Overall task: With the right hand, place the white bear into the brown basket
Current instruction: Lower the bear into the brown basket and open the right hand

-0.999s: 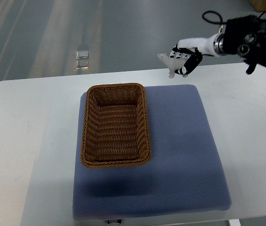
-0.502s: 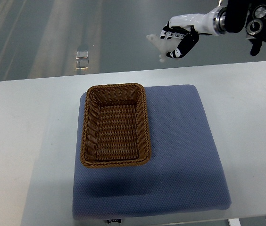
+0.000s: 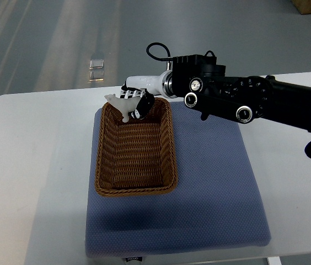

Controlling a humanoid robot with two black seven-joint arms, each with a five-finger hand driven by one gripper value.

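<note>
**Bear held over the far end of the basket**

My right hand (image 3: pixel 133 102) is closed around the white bear (image 3: pixel 120 103). My arm comes in from the right edge and reaches across the blue cushion (image 3: pixel 210 182) to the far end of the brown basket (image 3: pixel 169 160). The bear shows as a pale shape with small limbs that stick out to the left of my fingers, and it sits in the picture over the far rim of the basket, near the far left corner. From this steep view I cannot tell how high the bear hangs above the rim, or whether it touches the weave.

I judge that I am in the carrying step, very near its end: the bear is at the basket but not yet let go, and the basket floor looks bare. The basket itself lies on the left part of the cushion, and the cushion lies on the white table (image 3: pixel 28 165).

The next move, I think, calls for two things. First, a little travel toward the middle of the basket, because over the rim the bear could catch on the edge or fall outside, on the table behind. Then a descent into the basket and an opening of the fingers, slow enough that the light toy does not bounce out. My left arm does not show here.
</note>
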